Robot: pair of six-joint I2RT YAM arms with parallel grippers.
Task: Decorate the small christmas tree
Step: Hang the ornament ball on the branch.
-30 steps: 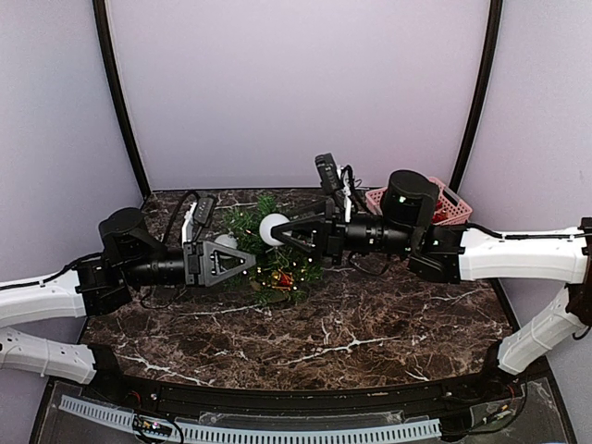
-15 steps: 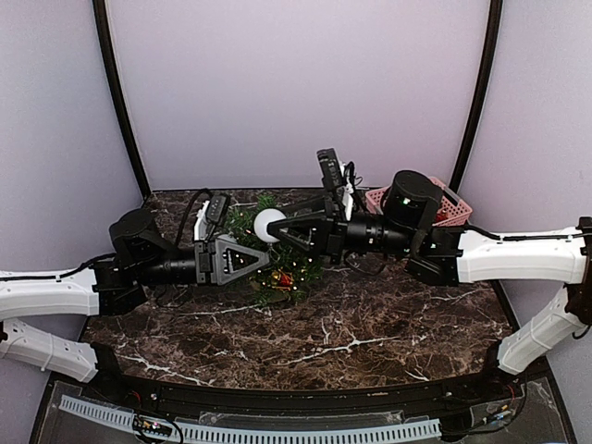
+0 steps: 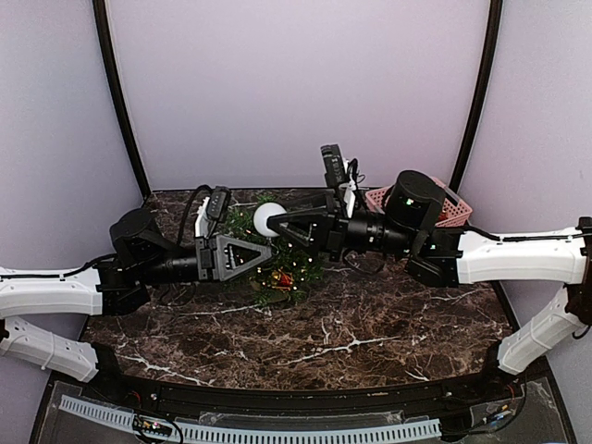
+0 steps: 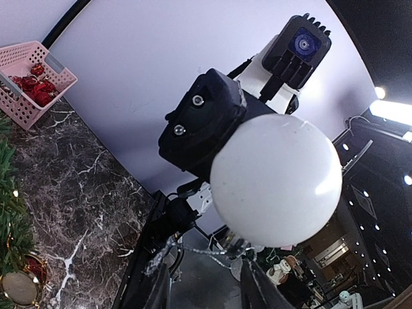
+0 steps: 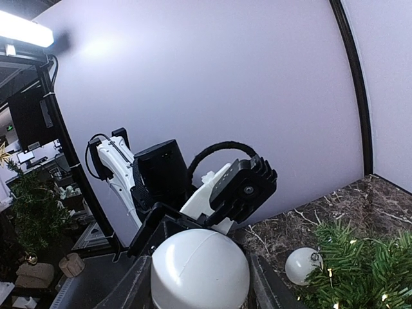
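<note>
The small christmas tree (image 3: 277, 254) stands at the back middle of the table, with green needles and tiny lights; an edge of it shows as tree (image 5: 360, 264) in the right wrist view. My right gripper (image 3: 270, 222) is shut on a white ball ornament (image 3: 267, 218) above the tree's top, and the ball (image 5: 199, 267) sits between both fingers. My left gripper (image 3: 268, 248) points at that ball from the left. In the left wrist view the ball (image 4: 277, 180) hangs just beyond my left gripper (image 4: 203, 283), whose fingers stand apart with the ball's silver hanging string (image 4: 193, 250) stretched across the gap.
A pink basket (image 3: 455, 205) with red ornaments (image 4: 32, 84) stands at the back right. A second white ball (image 5: 301, 265) sits beside the tree. A red and gold ornament (image 3: 282, 277) hangs low on the tree. Purple walls close in the back.
My left gripper has moved right to the ball and its jaws have narrowed. The right gripper has shifted the ball slightly left and up.
</note>
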